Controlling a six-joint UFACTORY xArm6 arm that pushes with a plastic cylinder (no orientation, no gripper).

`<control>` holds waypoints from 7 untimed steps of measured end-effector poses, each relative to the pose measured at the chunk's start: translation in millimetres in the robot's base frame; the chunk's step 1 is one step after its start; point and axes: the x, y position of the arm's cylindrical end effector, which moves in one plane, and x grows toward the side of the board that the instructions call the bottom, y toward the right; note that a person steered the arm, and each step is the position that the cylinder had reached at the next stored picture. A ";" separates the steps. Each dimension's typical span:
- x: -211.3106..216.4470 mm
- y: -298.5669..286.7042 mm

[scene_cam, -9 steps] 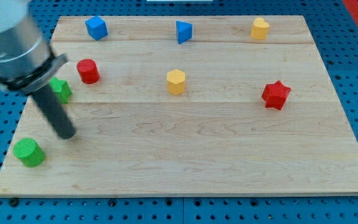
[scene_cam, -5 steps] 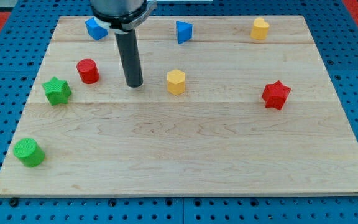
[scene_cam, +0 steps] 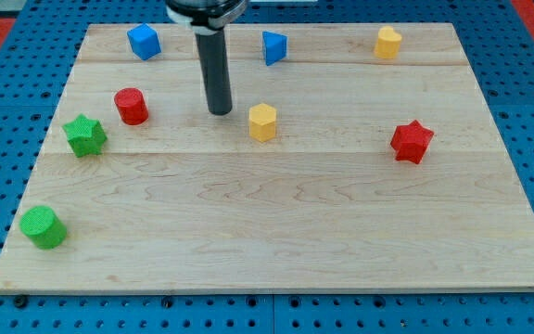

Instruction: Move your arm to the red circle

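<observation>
Camera view: your red circle, a short upright cylinder, sits at the board's upper left. My tip, a bare rod with nothing to grip, rests apart on its right, beside the yellow hexagon. The green star lies just lower-left of the circle; the blue cube lies above.

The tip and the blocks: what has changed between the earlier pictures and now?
My tip moved from the view's left, near the green star, toward the right and slightly up. It passed the red circle and now stands between it and the yellow hexagon, nearer the hexagon, touching neither. No block moved.
</observation>
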 end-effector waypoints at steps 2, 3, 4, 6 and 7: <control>-3.0 27.5; -3.8 44.9; -1.8 43.2; -35.1 -84.0; -29.5 -156.9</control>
